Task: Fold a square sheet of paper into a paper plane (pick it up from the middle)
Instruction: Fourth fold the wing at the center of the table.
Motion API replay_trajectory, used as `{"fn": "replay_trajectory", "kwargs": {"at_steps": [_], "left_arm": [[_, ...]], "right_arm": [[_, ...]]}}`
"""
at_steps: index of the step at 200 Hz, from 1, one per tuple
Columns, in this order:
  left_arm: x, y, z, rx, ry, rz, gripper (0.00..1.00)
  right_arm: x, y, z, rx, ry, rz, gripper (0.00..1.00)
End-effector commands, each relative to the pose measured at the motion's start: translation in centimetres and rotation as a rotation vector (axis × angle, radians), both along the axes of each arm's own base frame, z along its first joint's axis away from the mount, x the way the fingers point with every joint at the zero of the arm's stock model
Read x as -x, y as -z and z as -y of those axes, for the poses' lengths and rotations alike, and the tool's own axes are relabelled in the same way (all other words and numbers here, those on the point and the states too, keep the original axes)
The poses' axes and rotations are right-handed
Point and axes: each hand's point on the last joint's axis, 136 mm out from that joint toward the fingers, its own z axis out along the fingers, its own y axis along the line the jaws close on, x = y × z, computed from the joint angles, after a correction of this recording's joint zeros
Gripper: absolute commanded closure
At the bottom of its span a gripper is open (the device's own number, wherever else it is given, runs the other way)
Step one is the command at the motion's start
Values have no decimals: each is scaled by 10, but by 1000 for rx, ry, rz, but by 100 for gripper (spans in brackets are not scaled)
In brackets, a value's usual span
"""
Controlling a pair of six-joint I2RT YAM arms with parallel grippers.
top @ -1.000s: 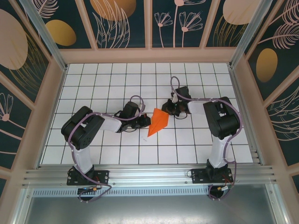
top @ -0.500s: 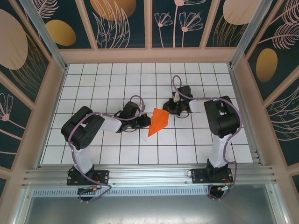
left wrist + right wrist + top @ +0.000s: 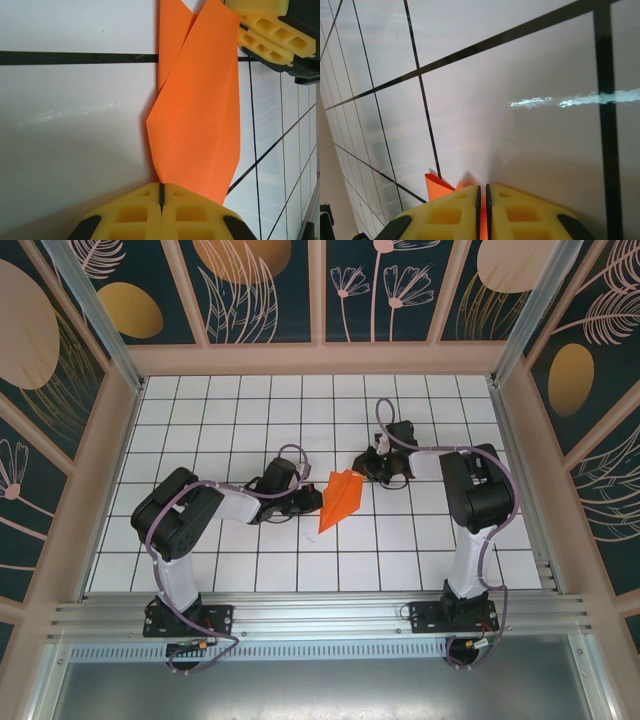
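The paper plane [image 3: 340, 501] looks slim and pointed, nearly done. The left claw [image 3: 161, 187] and right claw [image 3: 482, 189] pinch it.

White tiled table [image 3: 400, 550], ruled with dark grid lines
The orange paper plane [image 3: 341, 500] sits near the table's middle, narrow tip toward the near edge, broad end toward the far right; whether it lies flat cannot be told.

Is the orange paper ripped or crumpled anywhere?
No, nothing stands out. The paper plane looks smooth with clean creases, pinched at opposite ends by the left gripper and right gripper.
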Motion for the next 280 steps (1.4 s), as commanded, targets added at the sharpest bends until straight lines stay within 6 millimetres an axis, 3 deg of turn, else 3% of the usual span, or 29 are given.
{"fn": "replay_trajectory", "kwargs": {"at_steps": [1, 26, 50, 107, 145, 209, 259, 280], "left_arm": [[41, 108, -81, -416, -85, -191, 100], [38, 105, -79, -408, -86, -187, 100], [33, 101, -72, -384, -81, -176, 100], [26, 88, -61, -334, -63, -147, 100], [24, 80, -55, -303, -51, -132, 98], [22, 77, -52, -297, -39, -123, 91], [23, 78, -52, -299, -35, -126, 92], [23, 78, -53, -302, -38, -126, 92]], "right_arm": [[-18, -8, 10, 20, 19, 39, 85], [-18, -41, -5, -37, -42, 105, 83], [-5, -51, -15, -10, -75, 130, 83], [57, -36, -54, -21, -158, 81, 87], [87, -6, -64, 12, -166, 14, 89], [94, 15, -56, 53, -162, -25, 89], [95, -24, -64, -9, -186, 42, 89], [105, -26, -71, -25, -204, 34, 89]]}}
